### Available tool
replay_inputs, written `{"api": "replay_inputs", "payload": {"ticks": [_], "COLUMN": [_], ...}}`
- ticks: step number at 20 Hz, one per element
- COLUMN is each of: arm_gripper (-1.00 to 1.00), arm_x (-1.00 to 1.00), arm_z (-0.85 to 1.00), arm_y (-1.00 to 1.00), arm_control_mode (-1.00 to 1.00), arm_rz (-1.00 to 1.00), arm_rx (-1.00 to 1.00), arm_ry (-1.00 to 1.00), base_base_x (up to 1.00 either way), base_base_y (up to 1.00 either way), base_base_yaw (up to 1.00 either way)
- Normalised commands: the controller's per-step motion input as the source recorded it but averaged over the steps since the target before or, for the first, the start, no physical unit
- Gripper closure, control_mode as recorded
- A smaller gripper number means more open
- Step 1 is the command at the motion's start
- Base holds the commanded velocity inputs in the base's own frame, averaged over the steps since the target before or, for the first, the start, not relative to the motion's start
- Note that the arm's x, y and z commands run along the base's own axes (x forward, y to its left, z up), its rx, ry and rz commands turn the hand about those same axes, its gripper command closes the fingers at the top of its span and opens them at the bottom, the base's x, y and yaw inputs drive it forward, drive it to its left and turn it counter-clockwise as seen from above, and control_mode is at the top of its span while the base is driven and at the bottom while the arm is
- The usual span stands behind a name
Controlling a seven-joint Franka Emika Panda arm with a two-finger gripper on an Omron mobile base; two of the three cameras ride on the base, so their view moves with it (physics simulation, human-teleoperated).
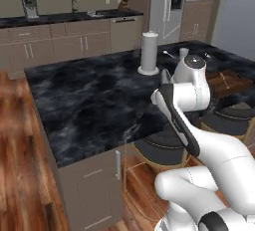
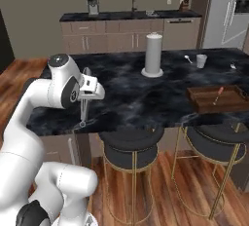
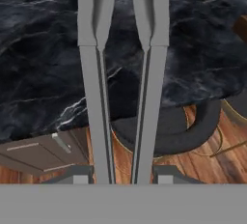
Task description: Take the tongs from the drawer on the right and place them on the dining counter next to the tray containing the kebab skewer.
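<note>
Silver-grey metal tongs (image 3: 123,97) with two long narrow arms run up the hand view, clamped between the gripper's (image 2: 85,104) part-closed jaws; their far ends are cut off at the top. From the right base view they hang over the near edge of the glossy black marble dining counter (image 2: 131,98). The low dark-brown wooden tray (image 2: 218,99) sits well apart, the thin reddish kebab skewer (image 2: 218,95) inside, small and hard to make out.

surface: dining counter (image 2: 146,98), glossy black marble, white veins | on it: white canister (image 2: 153,54) upright mid-counter | small cup (image 2: 201,61) with spoon (image 2: 188,59) just beside | tray (image 2: 217,99) at near right edge, kebab skewer (image 2: 218,95) inside
</note>
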Motion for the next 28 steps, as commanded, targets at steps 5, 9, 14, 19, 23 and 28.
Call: {"api": "replay_inputs", "payload": {"ticks": [5, 9, 14, 19, 23, 28], "arm_gripper": [1.0, 1.0, 1.0, 1.0, 1.0, 1.0], "arm_x": [0.0, 0.0, 0.0, 0.0, 0.0, 0.0], "arm_z": [0.0, 0.0, 0.0, 0.0, 0.0, 0.0], "arm_y": [0.0, 0.0, 0.0, 0.0, 0.0, 0.0], "arm_control_mode": [1.0, 1.0, 1.0, 1.0, 1.0, 1.0], "arm_rz": [0.0, 0.0, 0.0, 0.0, 0.0, 0.0], "arm_rx": [0.0, 0.0, 0.0, 0.0, 0.0, 0.0], "arm_ry": [0.0, 0.0, 0.0, 0.0, 0.0, 0.0], "base_base_x": [0.15, 0.12, 0.07, 0.09, 0.17, 0.2], "base_base_y": [-1.0, -0.96, -0.66, -0.58, -0.46, -0.51], "base_base_yaw": [0.31, 0.25, 0.15, 0.11, 0.09, 0.1]}}
